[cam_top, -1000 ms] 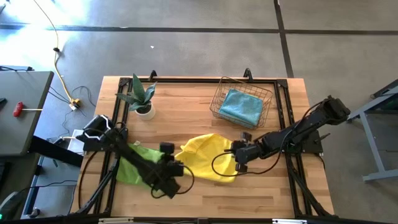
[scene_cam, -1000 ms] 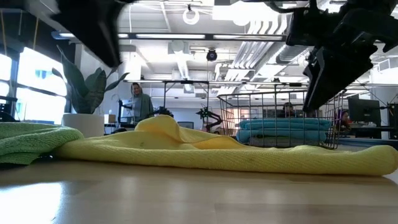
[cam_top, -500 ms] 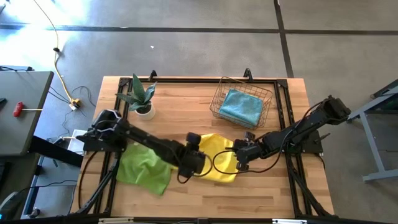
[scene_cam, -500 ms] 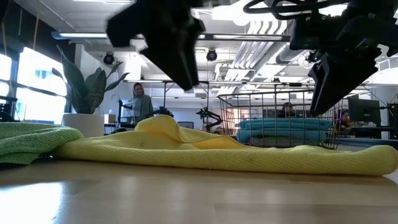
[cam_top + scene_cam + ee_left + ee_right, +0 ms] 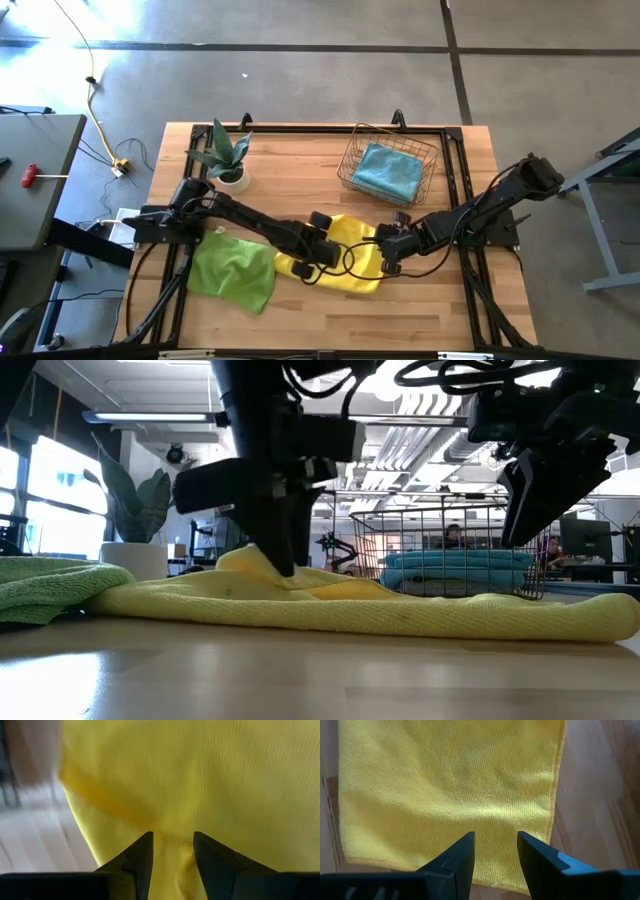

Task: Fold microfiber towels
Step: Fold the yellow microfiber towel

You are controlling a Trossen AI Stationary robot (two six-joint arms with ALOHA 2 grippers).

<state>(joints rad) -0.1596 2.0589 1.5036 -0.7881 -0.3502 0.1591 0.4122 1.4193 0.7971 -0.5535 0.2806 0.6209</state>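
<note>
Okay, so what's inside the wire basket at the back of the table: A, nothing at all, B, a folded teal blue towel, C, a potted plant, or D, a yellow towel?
B: the high view shows a folded teal blue towel lying inside the wire basket, while the yellow towel lies on the table in front of it.

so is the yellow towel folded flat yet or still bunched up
Still bunched up. In the low view the yellow towel humps up in a loose ridge under the left tool instead of lying flat.
</note>
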